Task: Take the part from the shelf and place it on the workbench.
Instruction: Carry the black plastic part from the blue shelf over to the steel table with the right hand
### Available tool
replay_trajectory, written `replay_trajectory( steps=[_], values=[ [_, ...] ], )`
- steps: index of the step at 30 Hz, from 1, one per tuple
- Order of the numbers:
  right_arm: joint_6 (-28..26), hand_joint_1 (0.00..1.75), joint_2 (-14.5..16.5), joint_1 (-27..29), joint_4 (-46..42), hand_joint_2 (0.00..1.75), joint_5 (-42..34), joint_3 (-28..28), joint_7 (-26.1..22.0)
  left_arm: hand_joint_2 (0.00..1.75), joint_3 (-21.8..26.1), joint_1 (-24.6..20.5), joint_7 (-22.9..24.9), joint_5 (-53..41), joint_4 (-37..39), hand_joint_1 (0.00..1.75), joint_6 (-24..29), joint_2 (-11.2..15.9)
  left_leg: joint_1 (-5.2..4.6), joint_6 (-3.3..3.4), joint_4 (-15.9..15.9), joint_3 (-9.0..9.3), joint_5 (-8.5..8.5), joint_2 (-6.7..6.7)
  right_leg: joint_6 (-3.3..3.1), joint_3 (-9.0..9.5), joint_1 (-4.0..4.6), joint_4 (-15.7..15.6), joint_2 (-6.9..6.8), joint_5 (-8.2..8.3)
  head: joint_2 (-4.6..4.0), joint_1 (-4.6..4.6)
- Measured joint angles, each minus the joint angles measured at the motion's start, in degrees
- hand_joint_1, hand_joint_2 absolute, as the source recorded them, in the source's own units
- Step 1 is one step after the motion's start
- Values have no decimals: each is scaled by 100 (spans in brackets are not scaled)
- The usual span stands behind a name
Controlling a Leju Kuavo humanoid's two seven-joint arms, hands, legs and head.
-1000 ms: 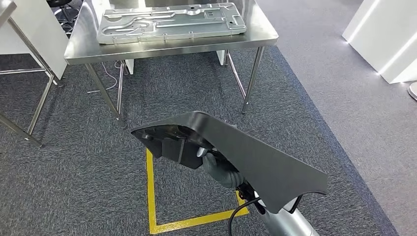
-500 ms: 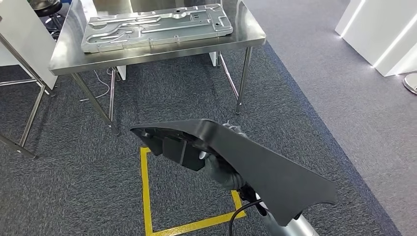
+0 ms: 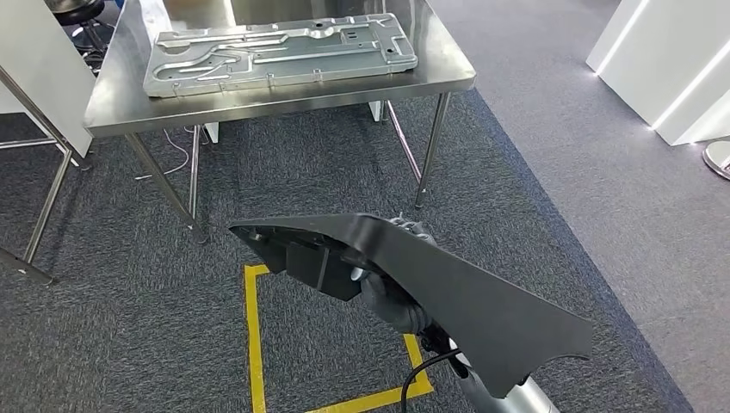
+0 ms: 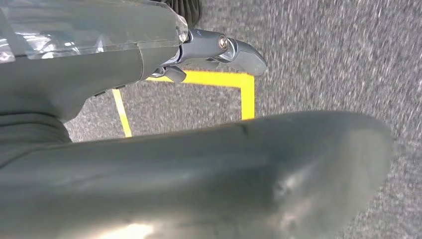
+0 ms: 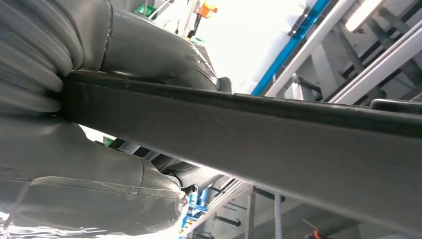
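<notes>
Carpet (image 3: pixel 155 327), dark grey, is lying between the robot and a steel workbench (image 3: pixel 275 90) standing ahead. A pressed metal panel (image 3: pixel 275 52) is resting flat on the benchtop, taking up part of it. Yellow tape (image 3: pixel 255 344) is marking a square outline on the carpet below the held part. A white wall with lit strips (image 3: pixel 663 69) is standing off to the right, well apart from the bench. More steel legs (image 3: pixel 43 206) are showing at the left edge.

Right hand (image 3: pixel 387 288) is reaching forward at mid-height, gripping the black plastic part (image 3: pixel 465 301) from beneath; the part is sitting over the hand, tilted, its narrow end pointing left, well short of the bench. In the right wrist view, the thumb and fingers (image 5: pixel 104 204) are clamping the part's edge (image 5: pixel 259 134) between them.

Left hand (image 4: pixel 199 50) is hanging over the carpet, holding nothing; its fingers are sticking out loosely, apart from the thumb.

No legible writing on any item.
</notes>
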Motion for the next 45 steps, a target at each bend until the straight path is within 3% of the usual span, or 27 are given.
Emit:
replay_trajectory(
  steps=[1,3,5,7,9,11,12,13,14,16,18,21,23,24,27,28,29,31,32,34,38,40,42,43,44,45],
  values=[
    [2,175,-2,0,1,175,-1,-6,-7,0,0,-2,-3,0,0,0,0,0,-3,-25,1,64,-50,0,-20,120,12,-369,-17,216,0,0],
    [2,175,-5,4,1,175,-2,-21,-20,0,0,-12,-7,0,0,0,0,1,-12,-93,-16,123,-127,9,-98,253,50,-808,-35,436,0,1],
    [2,175,-9,15,-1,175,0,-38,-31,0,0,-19,-14,1,0,0,-2,3,-21,-168,1,159,-132,20,-192,276,64,-846,-12,405,0,-1],
    [6,175,-9,24,-10,175,2,-48,-39,0,0,-30,-19,1,0,0,-6,3,-16,-212,234,108,-131,16,-272,384,44,-887,7,372,0,-2],
    [9,175,-7,24,-18,175,2,-49,-47,0,-1,-42,-20,0,0,0,-8,0,-4,-233,838,-235,-287,9,-336,499,45,-914,13,309,0,-1],
    [6,175,-8,38,-18,175,3,-50,-50,0,-1,-31,-20,0,0,0,-8,1,-4,-248,1504,-710,-585,8,-373,573,67,-914,27,236,0,-2],
    [5,175,-9,49,-17,175,3,-50,-50,0,0,-18,-20,0,0,0,-8,4,-6,-249,1661,-876,-671,7,-381,613,79,-914,41,199,0,-2],
    [3,175,-9,58,-17,175,3,-51,-50,0,0,-8,-20,0,0,0,-8,6,-8,-239,1631,-949,-637,7,-383,660,90,-913,56,159,0,-2],
    [3,175,-9,63,-17,175,3,-51,-50,0,0,-2,-20,0,0,0,-8,7,-13,-218,1409,-926,-464,6,-381,718,102,-912,69,119,0,-2],
    [2,175,-9,67,-17,175,4,-51,-50,0,0,0,-20,0,0,0,-9,11,-41,-144,670,-713,79,3,-368,840,124,-911,79,33,0,-2],
    [3,175,-9,69,-17,175,11,-52,-50,0,-1,-3,-21,0,0,0,-8,19,-85,-84,207,-556,280,-2,-322,903,132,-911,89,-37,0,-1],
    [5,175,-5,81,-19,175,45,-55,-44,0,0,2,-31,0,0,0,-8,23,-90,-6,94,-472,305,-4,-219,934,129,-823,85,-73,0,-1],
    [2,175,-5,81,-28,175,91,-61,-39,0,0,-5,-37,0,0,0,-9,24,-62,45,54,-370,312,-6,-159,865,116,-583,63,-158,0,0],
    [-3,175,-5,82,-36,175,122,-64,-41,0,0,-14,-38,0,0,0,-10,24,-53,64,39,-324,298,-6,-123,732,98,-330,51,-267,0,-1],
    [-63,175,-10,129,-54,175,259,-77,-56,0,-2,-18,-40,0,0,0,-11,24,-49,73,40,-261,217,-5,-33,91,35,611,40,-642,0,-1],
    [-98,175,-13,154,-62,175,323,-82,-57,0,-2,-12,-42,1,0,0,-11,24,-43,61,42,-229,183,-18,-13,-40,15,712,36,-638,0,0],
    [-139,175,-17,173,-75,175,390,-86,-56,0,-2,-6,-45,1,0,0,-13,23,-34,40,43,-184,147,-42,6,-63,-4,604,33,-508,0,-1],
    [-204,175,-28,186,-118,175,500,-90,-54,0,-3,-3,-52,0,0,0,-17,22,-13,-14,43,-88,67,-106,43,127,-47,-67,76,-20,0,0],
    [-233,175,-34,187,-139,175,543,-90,-50,0,-4,-11,-56,0,0,0,-20,22,-5,-47,46,-44,29,-139,46,244,-55,-419,130,142,0,-1],
    [-280,175,-50,206,-185,175,603,-92,-23,0,-9,-38,-63,0,0,0,-29,23,4,-121,37,-3,-26,-196,-24,376,-39,-794,223,256,0,0],
    [-309,175,-69,246,-265,175,624,-89,14,0,-16,-40,-72,-1,1,0,-61,20,16,-243,260,-12,-79,-190,-231,527,-25,-838,175,222,0,-1],
    [-309,175,-71,242,-295,175,619,-88,9,0,-17,-53,-71,0,2,0,-68,13,21,-256,804,-313,-266,-126,-301,618,-5,-853,148,174,0,0],
    [-308,175,-76,250,-304,175,611,-87,7,0,-17,-48,-72,0,2,0,-70,11,19,-259,1459,-768,-511,-107,-344,681,31,-852,139,110,0,0],
    [-307,175,-80,255,-304,175,607,-86,7,0,-17,-36,-72,0,2,0,-70,12,17,-253,1624,-932,-554,-106,-356,717,49,-852,140,76,0,0],
    [-305,175,-84,259,-304,175,602,-86,7,0,-16,-26,-72,0,2,0,-70,13,10,-234,1605,-1009,-494,-106,-363,762,69,-852,143,40,0,-1],
    [-303,175,-86,260,-304,175,595,-86,5,0,-16,-22,-69,0,2,0,-70,12,-5,-193,1386,-987,-306,-104,-368,817,89,-852,144,1,0,-1]
  ],
)
